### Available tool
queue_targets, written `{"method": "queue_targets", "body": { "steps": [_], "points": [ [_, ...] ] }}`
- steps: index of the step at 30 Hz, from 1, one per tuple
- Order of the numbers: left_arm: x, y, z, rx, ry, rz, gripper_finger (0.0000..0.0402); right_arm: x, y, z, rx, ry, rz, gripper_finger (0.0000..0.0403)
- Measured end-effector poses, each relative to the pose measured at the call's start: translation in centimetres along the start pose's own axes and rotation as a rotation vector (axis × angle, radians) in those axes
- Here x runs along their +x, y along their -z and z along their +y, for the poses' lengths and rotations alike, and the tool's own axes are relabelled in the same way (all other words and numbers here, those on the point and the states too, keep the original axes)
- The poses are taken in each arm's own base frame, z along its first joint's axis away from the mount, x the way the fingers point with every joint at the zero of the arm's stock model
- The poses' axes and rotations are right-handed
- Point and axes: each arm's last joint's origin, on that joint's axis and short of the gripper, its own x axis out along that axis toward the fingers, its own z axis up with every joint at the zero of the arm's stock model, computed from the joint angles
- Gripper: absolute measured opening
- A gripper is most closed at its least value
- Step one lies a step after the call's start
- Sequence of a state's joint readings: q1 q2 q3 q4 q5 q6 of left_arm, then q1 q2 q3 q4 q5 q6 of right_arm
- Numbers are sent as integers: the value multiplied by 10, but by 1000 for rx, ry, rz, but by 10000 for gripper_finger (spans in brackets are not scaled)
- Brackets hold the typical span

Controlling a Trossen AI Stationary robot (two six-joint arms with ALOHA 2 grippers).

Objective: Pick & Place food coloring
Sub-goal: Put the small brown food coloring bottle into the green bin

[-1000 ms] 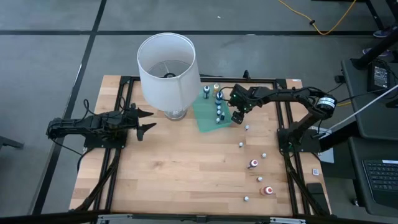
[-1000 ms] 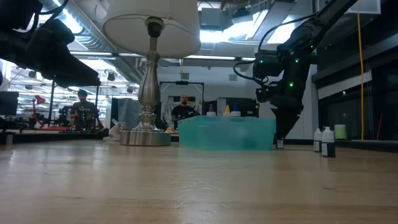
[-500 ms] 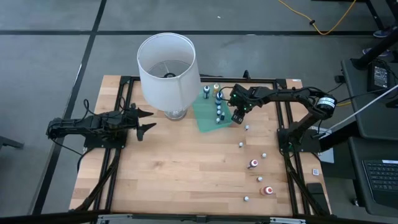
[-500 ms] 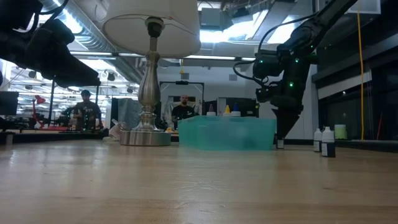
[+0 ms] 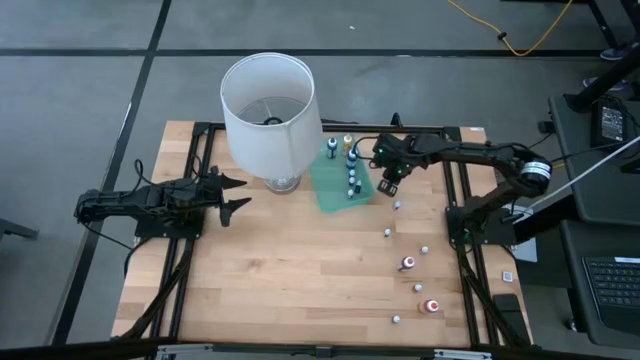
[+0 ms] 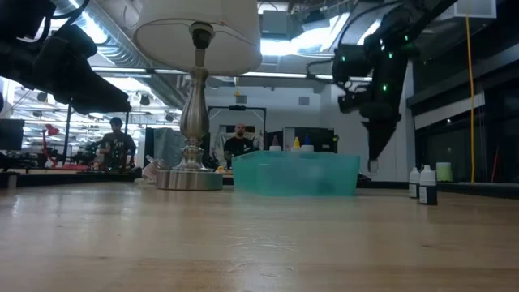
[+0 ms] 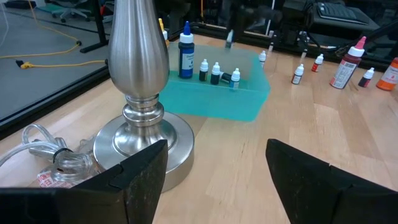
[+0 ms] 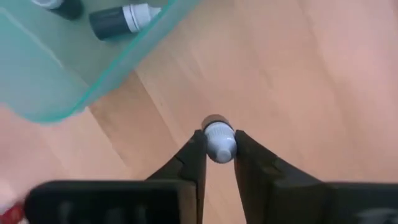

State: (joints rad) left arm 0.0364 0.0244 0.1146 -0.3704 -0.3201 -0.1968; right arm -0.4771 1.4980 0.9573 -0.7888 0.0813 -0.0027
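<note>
A tiny food coloring bottle (image 8: 217, 138) with a white cap is up off the table in my right gripper (image 5: 388, 186), just right of the translucent green tray (image 5: 338, 183). A few more bottles stand or lie in the tray (image 7: 214, 71). Several others are scattered over the table's right side (image 5: 407, 263). My left gripper (image 5: 236, 194) waits open at the table's left, next to the lamp base (image 7: 140, 130). My right gripper pinches the little bottle by its white cap (image 8: 219, 144) between its two fingertips (image 8: 194, 158). The fingers come from above, pointing steeply down. The bottle hangs upright below them, clear of the wood; its dark body barely shows past the cap.
A big white lampshade (image 5: 268, 105) stands on a metal lamp at the far middle, left of the tray. Bare wood lies in the table's middle and near left. Black frame rails (image 5: 462, 190) run along both sides. People sit in the room beyond the table.
My right gripper has shut on the small bottle that stood on the table at the tray's right side. It has then gone up, and the bottle has left the wood with it.
</note>
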Motion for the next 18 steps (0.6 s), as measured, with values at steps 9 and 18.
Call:
{"method": "queue_targets", "body": {
  "steps": [9, 18],
  "points": [
    [0, 0, 0, 0, 0, 0, 268, -66, -40, 28, -136, 1, -115, 62],
    [0, 0, 0, 0, 0, -1, 266, -74, -97, 76, -323, -41, -218, 64]
  ]
}}
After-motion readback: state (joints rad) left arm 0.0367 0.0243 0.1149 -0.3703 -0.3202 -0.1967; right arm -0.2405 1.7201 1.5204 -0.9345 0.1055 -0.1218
